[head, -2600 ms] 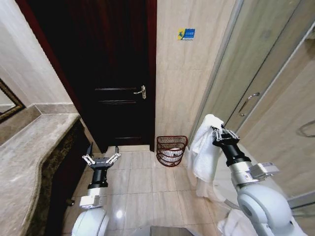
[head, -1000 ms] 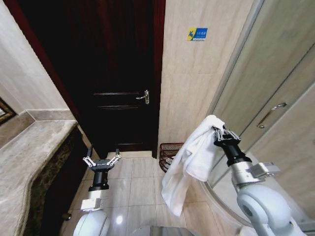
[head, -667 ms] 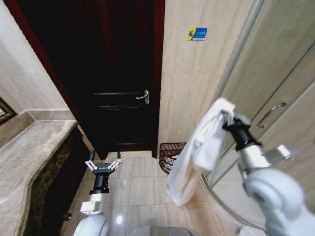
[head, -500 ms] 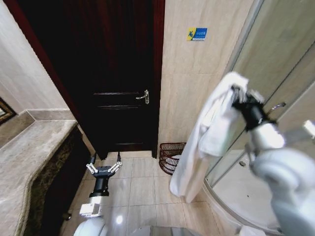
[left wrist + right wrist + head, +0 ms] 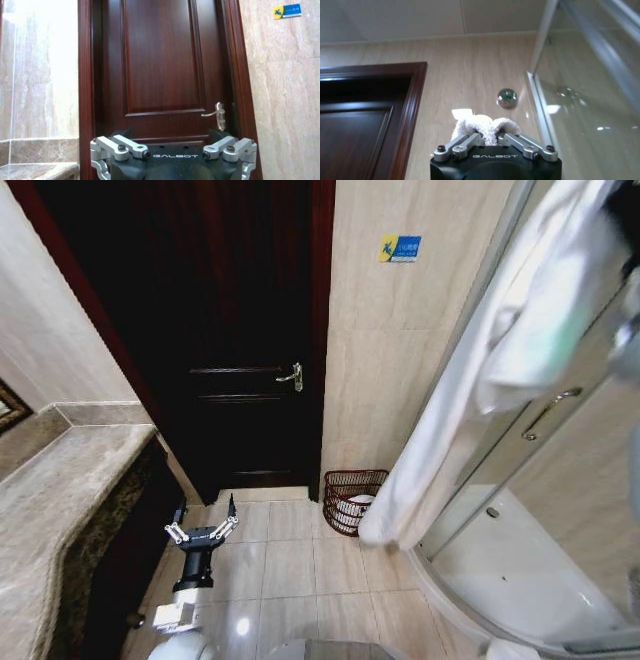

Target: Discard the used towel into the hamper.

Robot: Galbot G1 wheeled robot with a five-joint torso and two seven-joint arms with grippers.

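Hanging from the upper right of the head view down to lower centre, the white towel (image 5: 470, 395) could slump onto the floor tiles (image 5: 300, 565) beside the wicker hamper (image 5: 352, 500) if released early. The right gripper (image 5: 490, 140) is clamped on a towel fold; the left gripper (image 5: 201, 532), at lower left, is spread and empty.

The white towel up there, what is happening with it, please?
The right pincer is shut on a fold of the white towel and holds it high beside the glass shower door. The towel's lower end hangs near the hamper, which stands on the floor by the dark door, but is not in it. The left pincer is open and empty, low near the counter.
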